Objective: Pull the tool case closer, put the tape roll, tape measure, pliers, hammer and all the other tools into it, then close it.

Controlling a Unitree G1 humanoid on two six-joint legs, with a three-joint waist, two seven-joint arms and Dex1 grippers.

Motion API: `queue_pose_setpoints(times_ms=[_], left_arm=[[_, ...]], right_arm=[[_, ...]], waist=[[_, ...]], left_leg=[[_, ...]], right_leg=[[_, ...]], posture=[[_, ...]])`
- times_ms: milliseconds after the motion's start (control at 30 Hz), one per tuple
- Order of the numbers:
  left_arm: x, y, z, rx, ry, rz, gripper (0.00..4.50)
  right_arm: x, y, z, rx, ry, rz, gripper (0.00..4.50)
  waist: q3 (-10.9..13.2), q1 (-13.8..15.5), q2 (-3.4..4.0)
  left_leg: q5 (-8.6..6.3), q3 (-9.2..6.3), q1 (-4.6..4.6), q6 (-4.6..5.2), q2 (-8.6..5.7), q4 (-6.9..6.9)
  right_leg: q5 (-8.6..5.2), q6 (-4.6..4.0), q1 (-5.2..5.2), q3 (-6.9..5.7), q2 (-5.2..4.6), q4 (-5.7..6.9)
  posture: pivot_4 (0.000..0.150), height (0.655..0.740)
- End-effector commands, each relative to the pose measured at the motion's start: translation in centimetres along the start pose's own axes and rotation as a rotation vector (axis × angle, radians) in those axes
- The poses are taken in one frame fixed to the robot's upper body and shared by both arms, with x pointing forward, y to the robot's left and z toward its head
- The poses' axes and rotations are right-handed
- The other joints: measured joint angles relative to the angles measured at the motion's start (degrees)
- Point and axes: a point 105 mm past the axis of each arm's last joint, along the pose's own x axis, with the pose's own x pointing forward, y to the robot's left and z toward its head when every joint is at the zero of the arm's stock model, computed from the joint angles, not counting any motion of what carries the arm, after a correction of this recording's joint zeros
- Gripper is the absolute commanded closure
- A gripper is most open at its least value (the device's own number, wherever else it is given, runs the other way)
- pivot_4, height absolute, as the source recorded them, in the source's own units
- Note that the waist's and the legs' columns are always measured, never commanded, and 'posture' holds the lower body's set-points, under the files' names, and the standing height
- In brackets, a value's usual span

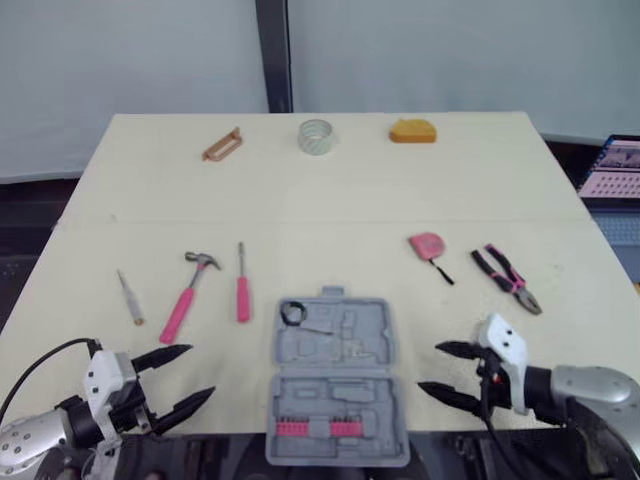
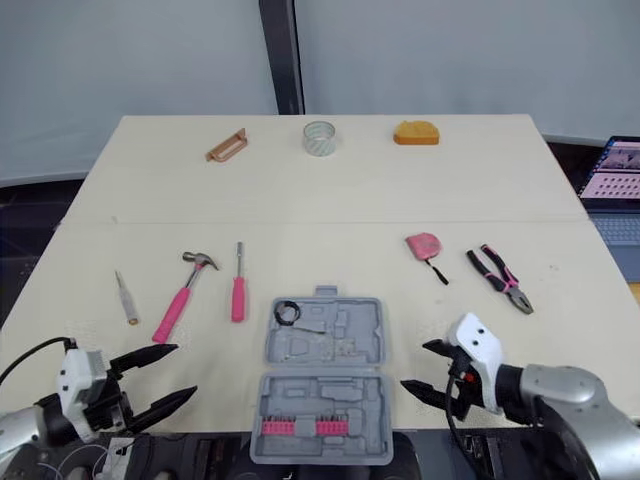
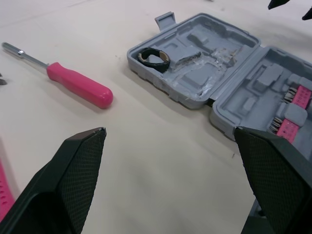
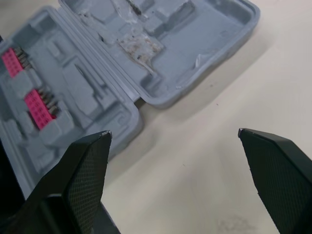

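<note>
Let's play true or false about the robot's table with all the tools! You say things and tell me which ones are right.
The grey plastic tool case lies open. True.
The pink-handled hammer is inside the case. False: it lies on the pale wooden table, left of the case.
A small black ring sits in a far corner of the case. True.
The robot's right hand holds the pink-and-black pliers. False: that hand is open and empty, and the pliers lie on the table beyond it.
</note>
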Motion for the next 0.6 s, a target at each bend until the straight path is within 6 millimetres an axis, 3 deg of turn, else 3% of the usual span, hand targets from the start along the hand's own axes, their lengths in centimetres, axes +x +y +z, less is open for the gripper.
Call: queue_pose_setpoints(times_ms=[33,233,333,467,600], left_arm=[[-1.1,-0.7,-0.9,0.015,0.022,-0.02,0.0],[-1.2,-1.2,-1.0,0.028,0.009,-0.054,0.0],[-0.5,-1.4,0.1,0.037,-0.044,-0.091,0.0],[1.7,-1.7,2.8,0.034,-0.173,-0.125,0.0],[3.4,-2.5,3.4,0.03,-0.216,-0.148,0.0]], right_arm=[[-0.6,-0.1,-0.7,-0.051,0.011,-0.018,0.04],[-0.4,-0.1,-1.1,-0.04,0.003,-0.018,0.04],[-0.5,-0.6,-1.3,-0.012,0.002,-0.046,0.04],[-0.8,-2.3,0.0,0.062,-0.076,-0.162,0.04],[-0.7,-3.3,1.3,0.084,-0.143,-0.263,0.04]], waist=[[0.0,0.0,-0.01],[0.0,-0.1,-0.01],[0.0,-0.1,-0.01],[0.0,0.0,-0.01],[0.0,-0.1,0.0]], left_leg=[[-0.01,0.0,0.0,-0.01,0.0,-0.01],[-0.01,0.0,0.03,0.0,0.03,0.01],[-0.01,0.0,0.03,0.0,0.03,0.01],[-0.02,0.0,0.03,0.0,0.03,0.04],[-0.03,-0.04,0.06,-0.01,0.03,0.04]], right_leg=[[0.0,0.0,0.0,0.0,0.0,-0.01],[0.0,-0.01,0.03,0.0,0.01,-0.01],[0.0,-0.01,0.04,0.0,0.01,-0.02],[0.01,-0.02,0.08,-0.01,0.0,-0.02],[0.02,-0.03,0.15,-0.03,0.02,-0.05]], posture=[[0.15,0.74],[0.15,0.74],[0.15,0.74],[0.15,0.74],[0.15,0.74]])
